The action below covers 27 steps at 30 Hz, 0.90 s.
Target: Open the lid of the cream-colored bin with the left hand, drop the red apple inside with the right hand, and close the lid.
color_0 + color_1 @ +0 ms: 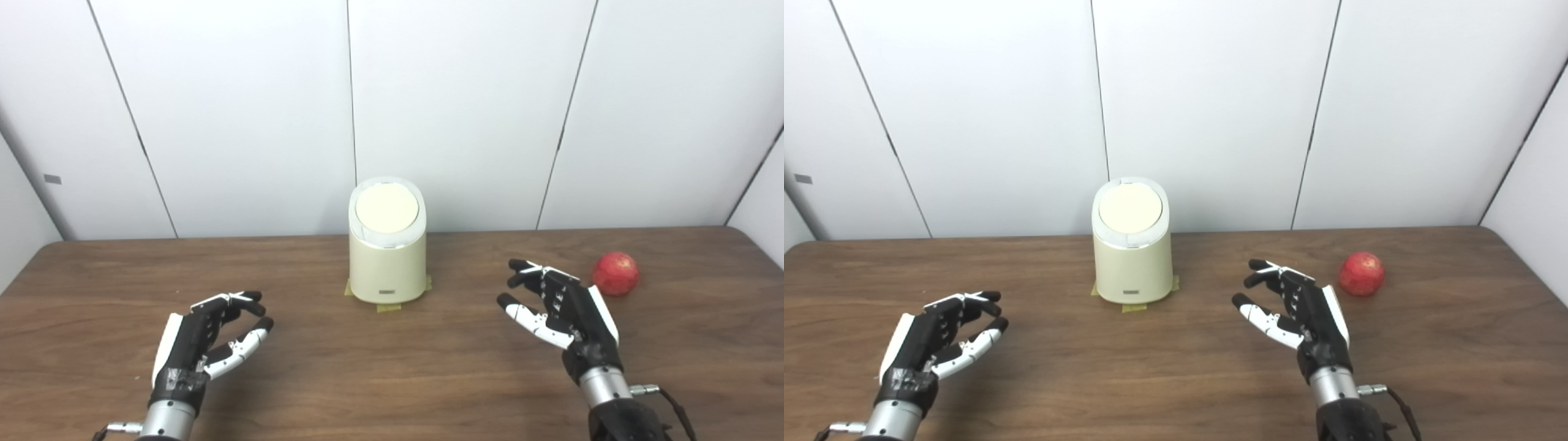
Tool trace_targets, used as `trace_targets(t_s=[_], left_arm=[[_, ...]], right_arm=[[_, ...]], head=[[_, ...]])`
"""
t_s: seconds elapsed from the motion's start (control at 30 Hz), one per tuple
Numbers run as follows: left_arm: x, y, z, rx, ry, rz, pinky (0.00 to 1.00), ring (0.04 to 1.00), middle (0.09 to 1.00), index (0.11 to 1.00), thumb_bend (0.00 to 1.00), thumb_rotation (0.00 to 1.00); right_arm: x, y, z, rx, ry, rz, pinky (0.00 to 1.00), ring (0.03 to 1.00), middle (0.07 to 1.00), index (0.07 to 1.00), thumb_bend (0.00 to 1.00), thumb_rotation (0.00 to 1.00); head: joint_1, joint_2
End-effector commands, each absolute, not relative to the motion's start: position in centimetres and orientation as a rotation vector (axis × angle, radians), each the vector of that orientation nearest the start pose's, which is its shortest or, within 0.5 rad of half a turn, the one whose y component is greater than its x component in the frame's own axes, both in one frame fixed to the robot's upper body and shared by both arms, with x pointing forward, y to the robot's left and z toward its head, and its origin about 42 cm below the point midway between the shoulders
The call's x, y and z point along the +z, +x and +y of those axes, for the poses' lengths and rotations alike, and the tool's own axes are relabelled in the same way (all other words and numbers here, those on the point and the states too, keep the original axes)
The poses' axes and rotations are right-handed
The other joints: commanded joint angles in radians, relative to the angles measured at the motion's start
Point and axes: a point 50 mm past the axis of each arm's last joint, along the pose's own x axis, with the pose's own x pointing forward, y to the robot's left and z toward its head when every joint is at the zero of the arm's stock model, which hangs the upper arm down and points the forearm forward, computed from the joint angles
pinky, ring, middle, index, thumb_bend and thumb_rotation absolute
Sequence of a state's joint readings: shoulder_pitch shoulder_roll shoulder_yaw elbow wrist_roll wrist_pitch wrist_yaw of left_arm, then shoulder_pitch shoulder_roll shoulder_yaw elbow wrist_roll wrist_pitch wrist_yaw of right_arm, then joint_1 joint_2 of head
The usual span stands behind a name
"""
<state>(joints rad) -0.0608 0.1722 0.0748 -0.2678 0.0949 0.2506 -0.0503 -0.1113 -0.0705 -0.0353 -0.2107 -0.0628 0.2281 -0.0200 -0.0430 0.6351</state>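
We are at the very first step: the cream-colored bin point(387, 248) stands with its lid point(387, 208) closed, the red apple point(615, 274) to its right, and our left hand point(205, 343) and right hand point(560, 303), both in front of the bin with fingers apart and empty, so next the left one must probably reach that lid.

Small label on the bin point(387, 245) front, too blurred to read.

Both forearms cut off at bottom edge. Small dark label point(386, 292) low on cream-colored cylindrical plastic bin point(387, 263), frame centre: unreadable. Bin interior hidden by closed lid point(386, 208).
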Motion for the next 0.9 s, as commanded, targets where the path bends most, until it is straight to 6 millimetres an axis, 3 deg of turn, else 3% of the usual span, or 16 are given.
trace_targets(t_s=[0.0,0.03,0.07,0.1,0.13,0.2,0.37,0.47,0.6,0.7,0.87], left_arm=[[19.7,30.5,27.3,0.037,0.287,-0.182,0.82,0.806,0.744,0.491,0.5,0.06],[19.7,30.4,27.3,0.043,0.283,-0.176,0.8,0.799,0.743,0.493,0.5,0.06],[19.6,30.4,27.2,0.043,0.268,-0.17,0.77,0.793,0.753,0.496,0.5,0.06],[19.6,30.4,27.2,0.043,0.257,-0.166,0.77,0.8,0.771,0.635,0.5,0.12],[19.6,30.3,27.1,0.033,0.218,-0.159,0.77,0.803,0.781,0.706,0.5,0.15],[19.5,30.2,27.1,0.017,0.174,-0.15,0.86,0.864,0.853,0.859,0.45,0.34],[19.3,30.1,27.1,-0.011,0.072,-0.142,0.94,0.952,0.965,0.986,0.45,0.61],[19.4,30.0,27.0,-0.016,0.047,-0.138,0.96,0.987,0.997,0.999,0.5,0.77],[19.3,30.0,26.9,-0.015,0.022,-0.137,0.97,1.0,1.0,1.0,0.47,0.94],[19.3,29.9,27.0,-0.021,0.018,-0.131,0.98,1.0,1.0,1.0,0.49,0.99],[19.5,30.0,26.9,-0.031,0.04,-0.13,0.98,1.0,1.0,1.0,0.5,1.0]], right_arm=[[19.6,32.1,-22.9,-0.021,-0.136,-0.184,0.81,0.851,0.811,0.658,0.41,0.0],[19.6,32.1,-22.9,0.001,-0.121,-0.168,0.83,0.862,0.818,0.68,0.44,0.0],[19.5,32.1,-22.9,0.018,-0.091,-0.148,0.85,0.893,0.852,0.763,0.47,0.08],[19.4,32.1,-22.9,0.029,-0.07,-0.134,0.84,0.904,0.874,0.813,0.5,0.18],[19.3,32.1,-22.9,0.04,-0.039,-0.117,0.84,0.91,0.885,0.838,0.52,0.23],[19.1,32.1,-22.8,0.055,-0.002,-0.097,0.89,0.949,0.948,0.936,0.6,0.56],[18.7,32.0,-23.1,0.094,0.019,-0.063,0.96,0.998,0.997,0.997,0.64,0.94],[18.5,32.0,-23.3,0.112,0.042,-0.051,0.99,1.0,1.0,1.0,0.62,0.99],[18.5,31.9,-23.2,0.112,0.063,-0.041,1.0,1.0,1.0,1.0,0.63,1.0],[18.6,31.8,-23.1,0.109,0.07,-0.038,1.0,1.0,1.0,1.0,0.63,1.0],[18.5,31.7,-23.1,0.106,0.068,-0.035,1.0,1.0,1.0,1.0,0.63,1.0]], head=[[0.0,0.002],[0.0,0.002],[0.0,0.002],[0.001,0.002],[0.002,0.002],[0.003,0.002],[0.006,0.003],[0.006,0.004],[0.007,0.003],[0.003,0.0],[0.006,-0.014]])
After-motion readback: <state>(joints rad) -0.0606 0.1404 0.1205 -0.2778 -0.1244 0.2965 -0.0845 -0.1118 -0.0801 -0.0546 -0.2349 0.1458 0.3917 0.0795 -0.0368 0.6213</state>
